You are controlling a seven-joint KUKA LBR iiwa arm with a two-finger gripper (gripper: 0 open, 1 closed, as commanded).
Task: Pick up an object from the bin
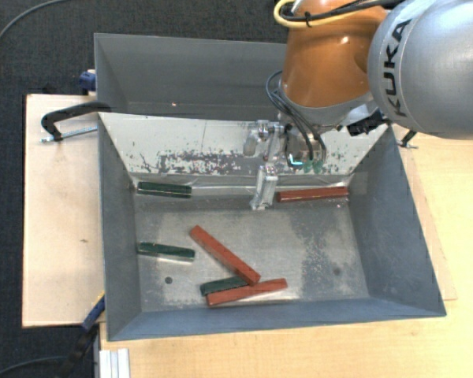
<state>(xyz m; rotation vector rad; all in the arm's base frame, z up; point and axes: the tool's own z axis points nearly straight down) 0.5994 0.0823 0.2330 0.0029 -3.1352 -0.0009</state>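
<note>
Down at the grey metal bin's [410, 242] scuffed back wall, the gripper [261, 198] hangs just beside the left end of a flat red bar [312, 195] that is long, straight-edged and lies along the wall. Open or closed, holding or not, I cannot tell.

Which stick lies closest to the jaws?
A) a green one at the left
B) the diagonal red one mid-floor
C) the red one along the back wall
C: the red stick along the back wall has its left end right beside the jaws.
</note>
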